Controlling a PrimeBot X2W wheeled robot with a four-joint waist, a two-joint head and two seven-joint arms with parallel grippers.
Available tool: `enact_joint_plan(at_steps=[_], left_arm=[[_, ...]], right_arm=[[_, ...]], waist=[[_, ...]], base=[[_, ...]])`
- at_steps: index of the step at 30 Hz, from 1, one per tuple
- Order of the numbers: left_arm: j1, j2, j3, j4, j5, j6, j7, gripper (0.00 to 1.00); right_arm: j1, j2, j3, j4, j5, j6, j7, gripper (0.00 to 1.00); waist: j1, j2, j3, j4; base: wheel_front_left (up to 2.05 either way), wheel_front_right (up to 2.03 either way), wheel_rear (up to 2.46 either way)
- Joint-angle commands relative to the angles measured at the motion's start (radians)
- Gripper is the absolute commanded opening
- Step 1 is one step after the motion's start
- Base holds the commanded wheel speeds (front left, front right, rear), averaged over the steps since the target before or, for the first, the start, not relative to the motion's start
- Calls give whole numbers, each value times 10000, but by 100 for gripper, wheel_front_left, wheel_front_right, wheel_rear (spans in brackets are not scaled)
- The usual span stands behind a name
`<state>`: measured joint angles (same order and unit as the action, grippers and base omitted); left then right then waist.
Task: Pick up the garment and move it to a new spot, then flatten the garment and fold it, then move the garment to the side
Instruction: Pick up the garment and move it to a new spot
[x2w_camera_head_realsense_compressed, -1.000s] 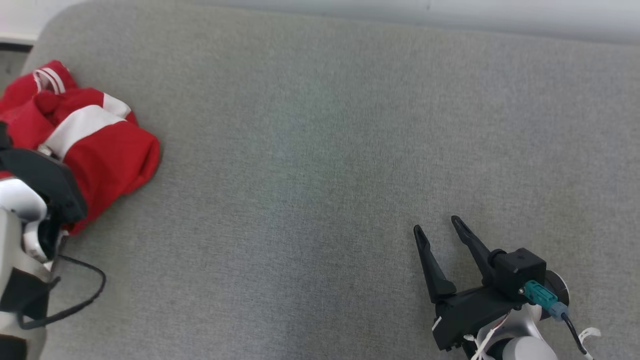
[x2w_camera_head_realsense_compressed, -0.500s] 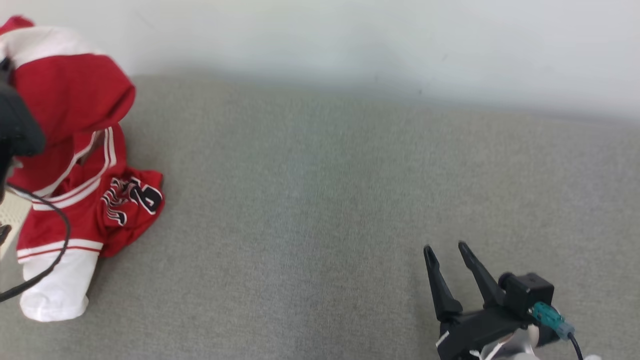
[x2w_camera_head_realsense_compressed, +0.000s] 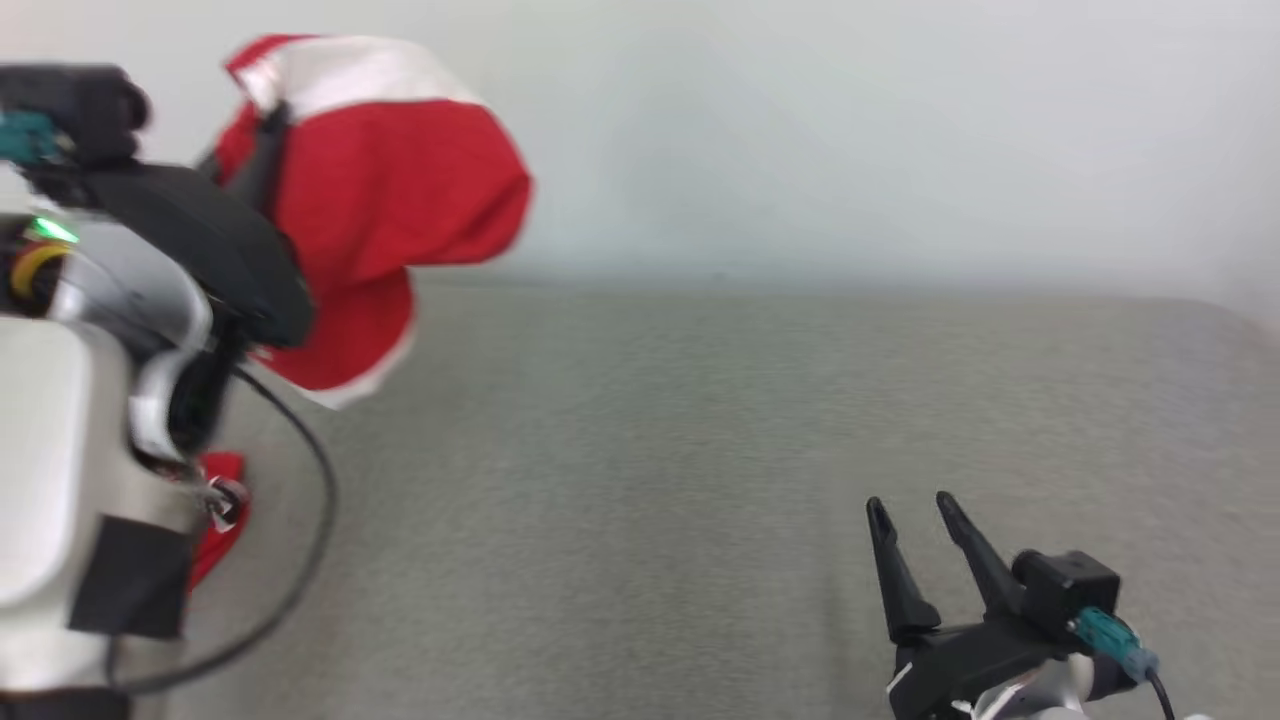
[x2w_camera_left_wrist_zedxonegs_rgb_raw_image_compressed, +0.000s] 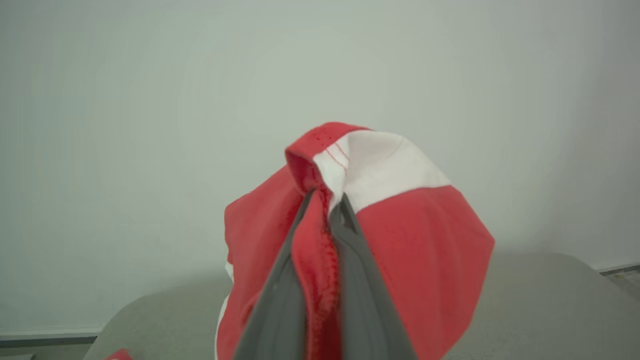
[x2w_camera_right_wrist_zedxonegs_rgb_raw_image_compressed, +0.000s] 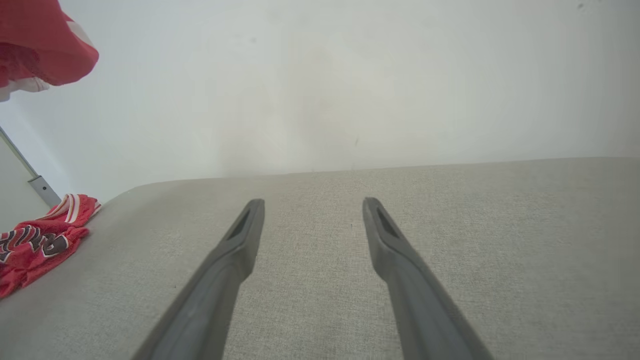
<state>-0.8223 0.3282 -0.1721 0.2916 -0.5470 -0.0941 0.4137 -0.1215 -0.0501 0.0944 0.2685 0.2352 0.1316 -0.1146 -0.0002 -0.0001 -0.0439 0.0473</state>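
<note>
The garment is red with white bands. It hangs in the air at the upper left of the head view. My left gripper is raised there and shut on a fold of it. In the left wrist view the two fingers pinch a red fabric edge, and the garment drapes over the left gripper. A separate red garment with lettering lies on the grey surface and peeks out under my left arm. My right gripper stands open and empty at the lower right, low over the surface.
The grey padded surface stretches wide between the two arms, with a rounded far right corner. A pale wall rises behind it. A black cable loops from my left arm.
My left gripper has lifted the garment from the surface high into the air and carried it rightward. The head camera has tilted up, showing the wall. My right gripper stays open but has moved up a little.
</note>
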Motion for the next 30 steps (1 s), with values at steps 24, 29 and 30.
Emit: enact_joint_plan(at_steps=[24,29,30], left_arm=[[2816,-1885,-1694,2144,859,297,-3131,100],[2993,-2081,-1562,2818,701,233,-4410,100],[3040,-2119,-1477,2803,591,213,-4688,100]], right_arm=[[-30,2,-191,-547,106,-18,195,100],[-21,-1,-179,-403,117,-18,150,100],[24,-4,-234,-391,93,-18,139,100]], waist=[[2,1,1136,-4112],[2,1,879,-3508],[2,1,802,-3375]], base=[[0,0,0],[0,0,0],[0,0,0]])
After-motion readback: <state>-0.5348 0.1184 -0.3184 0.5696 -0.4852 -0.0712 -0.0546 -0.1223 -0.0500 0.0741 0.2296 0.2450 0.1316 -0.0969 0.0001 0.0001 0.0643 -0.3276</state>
